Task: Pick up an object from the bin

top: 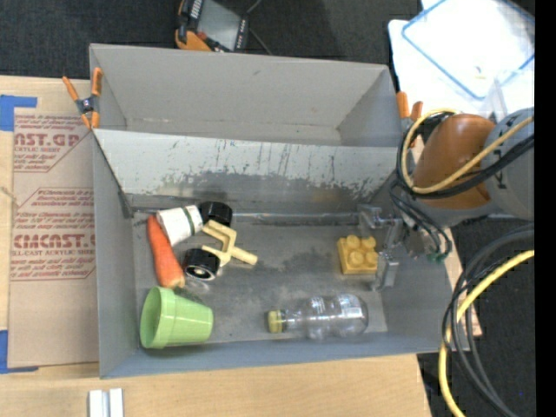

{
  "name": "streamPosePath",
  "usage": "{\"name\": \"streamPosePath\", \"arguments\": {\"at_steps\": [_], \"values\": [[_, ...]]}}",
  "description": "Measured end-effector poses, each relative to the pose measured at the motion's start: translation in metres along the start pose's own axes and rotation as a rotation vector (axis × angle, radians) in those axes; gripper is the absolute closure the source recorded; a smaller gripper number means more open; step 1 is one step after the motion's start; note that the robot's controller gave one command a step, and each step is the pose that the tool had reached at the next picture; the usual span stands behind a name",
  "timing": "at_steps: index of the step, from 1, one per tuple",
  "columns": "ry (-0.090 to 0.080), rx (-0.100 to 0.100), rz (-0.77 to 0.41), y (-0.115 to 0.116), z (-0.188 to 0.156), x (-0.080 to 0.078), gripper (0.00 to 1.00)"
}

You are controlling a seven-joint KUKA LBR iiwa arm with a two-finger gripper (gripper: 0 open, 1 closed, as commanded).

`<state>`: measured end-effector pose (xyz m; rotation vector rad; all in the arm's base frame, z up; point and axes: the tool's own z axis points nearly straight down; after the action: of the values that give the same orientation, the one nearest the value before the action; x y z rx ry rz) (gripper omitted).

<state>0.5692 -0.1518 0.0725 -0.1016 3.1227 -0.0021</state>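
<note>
My gripper [383, 248] is low in the bin at its right side, its metal fingers standing apart right beside a yellow toy brick [358, 254]. The brick lies on the bin floor just left of the fingers; nothing shows between them. A clear plastic bottle with a yellow cap [320, 316] lies on its side just below the brick, near the front wall.
At the left of the bin lie an orange carrot [163, 252], a white and black cylinder [193, 219], a tan toy piece with a black wheel [213, 254] and a green cup on its side [175, 319]. The arm's orange cover and yellow cables hang over the right rim.
</note>
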Motion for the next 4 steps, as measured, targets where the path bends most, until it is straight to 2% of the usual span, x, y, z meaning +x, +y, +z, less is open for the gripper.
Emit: {"name": "streamPosePath", "arguments": {"at_steps": [1, 2, 3, 4], "values": [[0.000, -0.001, -0.016, 0.0063, -0.0028, 0.0096, 0.00], [-0.005, 0.000, -0.004, 0.0024, -0.0007, 0.0009, 0.00], [-0.002, -0.001, -0.013, 0.0062, -0.0021, 0.0068, 1.00], [-0.002, -0.001, -0.013, 0.0062, -0.0021, 0.0068, 1.00]]}}
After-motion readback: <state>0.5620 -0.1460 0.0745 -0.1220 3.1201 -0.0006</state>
